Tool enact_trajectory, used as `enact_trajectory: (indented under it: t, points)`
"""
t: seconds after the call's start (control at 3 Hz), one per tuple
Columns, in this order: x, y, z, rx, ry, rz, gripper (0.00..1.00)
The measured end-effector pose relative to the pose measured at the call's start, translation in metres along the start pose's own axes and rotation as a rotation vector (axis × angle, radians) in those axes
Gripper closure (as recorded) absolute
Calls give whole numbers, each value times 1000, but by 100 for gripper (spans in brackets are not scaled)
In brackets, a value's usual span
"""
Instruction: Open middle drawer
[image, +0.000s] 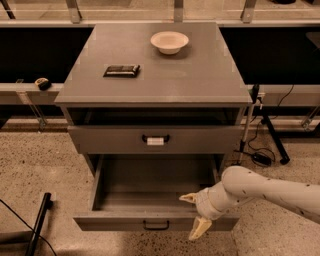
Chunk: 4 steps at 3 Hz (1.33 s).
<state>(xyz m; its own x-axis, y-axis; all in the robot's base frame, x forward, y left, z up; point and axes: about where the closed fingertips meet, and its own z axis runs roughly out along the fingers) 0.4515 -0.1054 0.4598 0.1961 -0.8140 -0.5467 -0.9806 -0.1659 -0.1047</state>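
Sitting well out of the cabinet (75, 97), the middle drawer (110, 222) showed its grey box, just under the white-tagged drawer (110, 140). My gripper (186, 217) was at its front panel's right end with fingers (200, 228) spread, one above the front panel and one before it; grip unclear. A bowl (170, 42) and a dark bar (121, 71) were on top.

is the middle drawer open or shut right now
Open: the middle drawer sits pulled well out of the cabinet, grey interior exposed. The gripper straddles its front rim.
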Motion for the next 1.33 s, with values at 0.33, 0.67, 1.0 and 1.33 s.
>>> enact_trajectory:
  t: [0.33,0.67,1.0,1.33]
  points:
    - [-22,-9,-10,26,24,-30,16]
    - [-39,-28,-22,51,57,-48,20]
    - [-36,-42,-30,66,56,-16,38]
    - [-25,-52,-22,63,56,-11,53]
